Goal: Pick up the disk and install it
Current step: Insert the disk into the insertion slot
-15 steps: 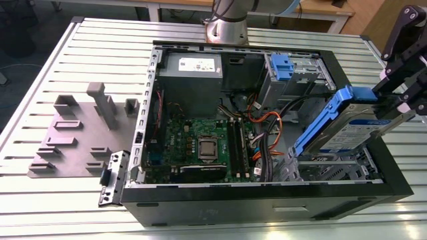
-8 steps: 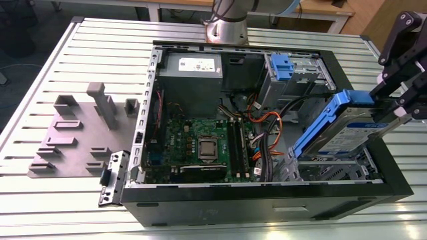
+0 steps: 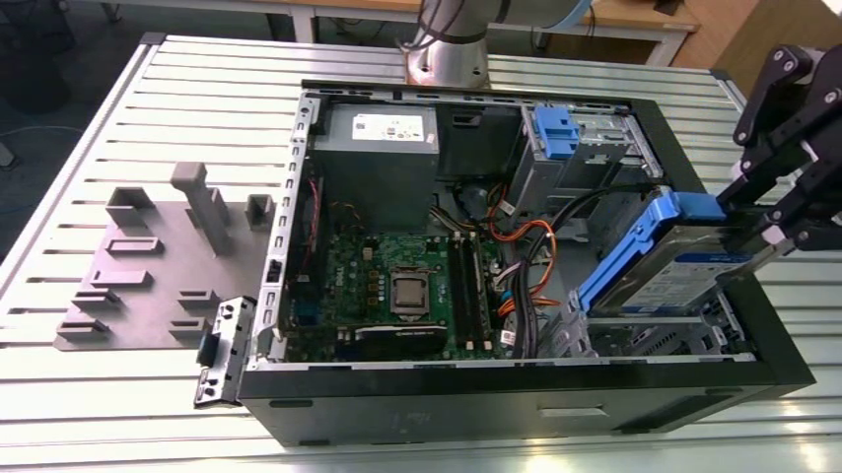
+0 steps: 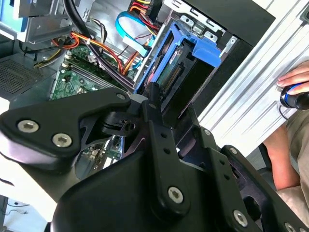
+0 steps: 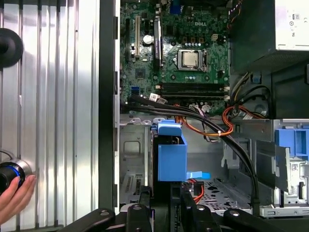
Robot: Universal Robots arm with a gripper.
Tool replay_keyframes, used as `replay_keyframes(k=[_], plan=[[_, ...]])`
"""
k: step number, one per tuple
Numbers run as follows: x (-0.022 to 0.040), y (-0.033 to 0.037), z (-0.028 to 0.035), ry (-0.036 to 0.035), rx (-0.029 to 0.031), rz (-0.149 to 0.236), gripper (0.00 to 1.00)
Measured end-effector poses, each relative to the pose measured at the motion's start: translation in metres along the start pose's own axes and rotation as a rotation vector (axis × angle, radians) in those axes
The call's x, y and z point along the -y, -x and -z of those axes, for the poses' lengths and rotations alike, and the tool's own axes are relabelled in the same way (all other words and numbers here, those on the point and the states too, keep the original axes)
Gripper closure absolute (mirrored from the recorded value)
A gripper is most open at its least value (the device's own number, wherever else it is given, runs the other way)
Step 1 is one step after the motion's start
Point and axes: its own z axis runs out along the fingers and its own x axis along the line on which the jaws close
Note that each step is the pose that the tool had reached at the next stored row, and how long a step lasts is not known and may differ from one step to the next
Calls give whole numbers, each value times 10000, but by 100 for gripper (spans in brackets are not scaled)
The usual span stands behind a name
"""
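So in the exterior view the gripper (image 3: 760,239) has its jaws clamped on the disk (image 3: 665,261), grabbing the end toward that view's right. The disk hangs tilted with its low end at the mouth of the bay (image 3: 658,330), in the near corner of the open case (image 3: 526,414) on the counter (image 3: 132,414). Not seated, most of it sticks up above the bay. Second wrist view: past the gripper (image 4: 157,104) you see the disk (image 4: 176,63) with its blue rails, and a bundle of cables (image 4: 96,46) just beside it. A person's hand (image 4: 295,79) sits on a knob out past the case. First wrist view: the disk (image 5: 171,154) is right ahead of the gripper (image 5: 166,200), with the bay (image 5: 133,164) wall on one side and cables (image 5: 207,121) running close past the other, motherboard (image 5: 178,53) beyond. What worries me: with that tilt a rail corner could hang up on the bay's edge and jam, and since it's held at one end only, it could pivot in the jaws if that happens. Those cables also look near enough to get pinched under it
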Motion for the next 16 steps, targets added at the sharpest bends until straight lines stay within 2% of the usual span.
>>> replay_keyframes(k=[16], plan=[[9, -63, -287, 0, 1, 0, 65]])
